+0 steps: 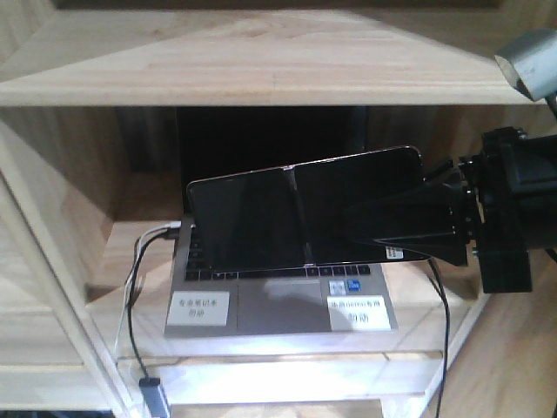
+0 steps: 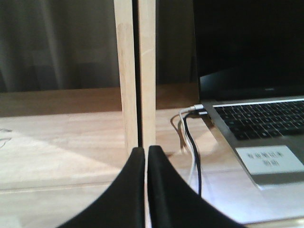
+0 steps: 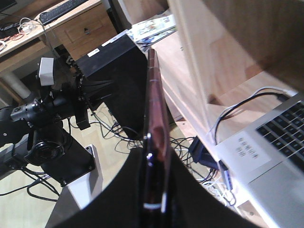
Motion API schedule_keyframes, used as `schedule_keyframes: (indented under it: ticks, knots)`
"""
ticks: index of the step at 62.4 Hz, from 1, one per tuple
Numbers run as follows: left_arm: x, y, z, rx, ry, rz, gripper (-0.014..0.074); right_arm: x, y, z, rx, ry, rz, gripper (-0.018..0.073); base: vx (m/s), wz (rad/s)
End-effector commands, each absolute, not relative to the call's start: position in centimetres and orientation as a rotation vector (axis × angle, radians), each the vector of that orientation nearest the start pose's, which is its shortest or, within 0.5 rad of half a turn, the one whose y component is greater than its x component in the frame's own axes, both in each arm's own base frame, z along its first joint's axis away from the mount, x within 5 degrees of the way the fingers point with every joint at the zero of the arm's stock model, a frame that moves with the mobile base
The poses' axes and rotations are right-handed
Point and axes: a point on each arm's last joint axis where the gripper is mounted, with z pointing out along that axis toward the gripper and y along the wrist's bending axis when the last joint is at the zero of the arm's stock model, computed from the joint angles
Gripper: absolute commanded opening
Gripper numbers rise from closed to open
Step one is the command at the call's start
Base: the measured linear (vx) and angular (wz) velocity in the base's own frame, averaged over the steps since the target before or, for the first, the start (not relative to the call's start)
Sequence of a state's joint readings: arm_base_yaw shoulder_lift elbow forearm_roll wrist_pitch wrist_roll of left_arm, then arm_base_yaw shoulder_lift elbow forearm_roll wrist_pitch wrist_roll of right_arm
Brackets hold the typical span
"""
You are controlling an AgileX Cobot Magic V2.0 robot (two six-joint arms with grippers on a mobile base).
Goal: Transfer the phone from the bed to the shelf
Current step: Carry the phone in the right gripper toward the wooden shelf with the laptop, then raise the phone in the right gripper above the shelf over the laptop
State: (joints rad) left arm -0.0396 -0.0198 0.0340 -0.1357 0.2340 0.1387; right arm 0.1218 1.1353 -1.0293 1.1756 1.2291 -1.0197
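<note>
A phone held in front of the shelf
It is gripped at one end by the right tool, above a laptop.

Grey curtain in bkgd, wood desk w/ keyboard, pale floor w/ tangled cables, bright light patches

Robotics lab or test room, staged with home furniture. Evidence: light natural-wood plank shelving unit holding an open grey laptop with white printed labels stuck on its palm rest. Tangled black cables lie across the floor beside a black box cabinet. Wooden table with a drawer carries a black keyboard. Black robot arm stands on a base.
</note>
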Motion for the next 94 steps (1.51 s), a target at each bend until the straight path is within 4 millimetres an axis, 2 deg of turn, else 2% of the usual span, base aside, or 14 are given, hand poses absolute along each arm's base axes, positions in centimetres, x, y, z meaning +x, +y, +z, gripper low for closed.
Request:
schedule_keyframes:
  ticks: [1, 94]
  knots:
    - [5.55, -0.43, 18.81, 0.043, 1.653, -0.055, 0.0001, 17.44, 10.53, 39.80, -0.949, 1.815, 1.216, -0.0004, 0.15, 0.00]
    - [5.55, -0.43, 18.81, 0.043, 1.653, -0.055, 0.0001, 17.44, 10.53, 39.80, -0.949, 1.815, 1.216, -0.0004, 0.05, 0.01]
